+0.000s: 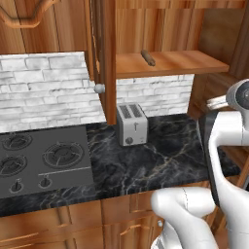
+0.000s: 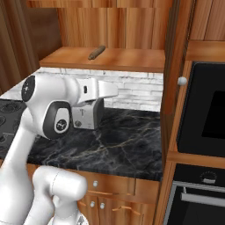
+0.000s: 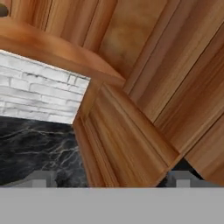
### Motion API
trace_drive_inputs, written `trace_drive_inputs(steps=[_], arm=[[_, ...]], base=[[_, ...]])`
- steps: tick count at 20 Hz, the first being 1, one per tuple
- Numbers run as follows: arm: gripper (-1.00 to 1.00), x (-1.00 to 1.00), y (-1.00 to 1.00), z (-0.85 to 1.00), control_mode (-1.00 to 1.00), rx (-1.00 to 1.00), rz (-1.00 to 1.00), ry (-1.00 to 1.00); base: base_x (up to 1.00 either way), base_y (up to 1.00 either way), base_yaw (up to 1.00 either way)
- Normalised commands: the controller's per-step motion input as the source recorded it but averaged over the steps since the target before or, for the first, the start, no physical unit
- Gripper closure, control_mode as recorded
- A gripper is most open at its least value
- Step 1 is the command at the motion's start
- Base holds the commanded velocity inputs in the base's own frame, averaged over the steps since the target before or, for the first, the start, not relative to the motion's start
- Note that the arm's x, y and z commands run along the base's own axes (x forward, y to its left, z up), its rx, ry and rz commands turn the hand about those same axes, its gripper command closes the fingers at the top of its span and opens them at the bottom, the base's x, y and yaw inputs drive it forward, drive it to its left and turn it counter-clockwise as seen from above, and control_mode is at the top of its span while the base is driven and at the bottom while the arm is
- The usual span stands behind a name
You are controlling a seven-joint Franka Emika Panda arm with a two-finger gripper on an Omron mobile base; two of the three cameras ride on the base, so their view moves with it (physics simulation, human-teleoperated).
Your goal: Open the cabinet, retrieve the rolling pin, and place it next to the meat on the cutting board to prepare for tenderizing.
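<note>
The cabinet (image 1: 108,48) stands open, both doors swung out, with round knobs showing (image 1: 99,88) (image 2: 182,81). On its bare lower shelf (image 1: 170,63) lies the rolling pin (image 1: 148,57) (image 2: 96,52), a slim brown rod angled toward the back. My gripper (image 3: 111,181) is open with nothing between its widely spaced fingertips (image 3: 41,179). It points at the wooden side panel below the shelf, where counter and brick wall meet. The hand sits lower than the shelf and to the right of the rolling pin. The meat and the cutting board are out of view.
A silver toaster (image 1: 131,124) (image 2: 88,114) stands on the black marble counter (image 1: 160,155) under the shelf. A dark gas stove (image 1: 39,158) lies to the left. A wall oven (image 2: 206,114) is to the right, past the open right door (image 2: 173,66).
</note>
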Motion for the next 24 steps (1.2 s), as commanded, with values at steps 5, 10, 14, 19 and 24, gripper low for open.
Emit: trace_drive_inputs(steps=[5, 10, 14, 19, 24], arm=[[-1.0, 0.0, 0.62, 0.22, -1.0, 0.31, 0.1, -0.1], [-1.0, 0.0, 0.6, 0.09, -1.0, 0.27, 0.11, -0.13], [-1.0, 0.0, 0.53, 0.05, -1.0, 0.16, 0.1, -0.17], [-1.0, 0.01, 0.35, 0.12, -1.0, 0.14, 0.1, -0.21], [-1.0, 0.18, 0.19, 0.35, -1.0, 0.14, 0.11, -0.14]], base=[[0.0, 0.0, 0.0], [0.0, 0.0, 0.0], [0.0, 0.0, 0.0], [0.0, 0.0, 0.0], [0.0, 0.0, 0.0]])
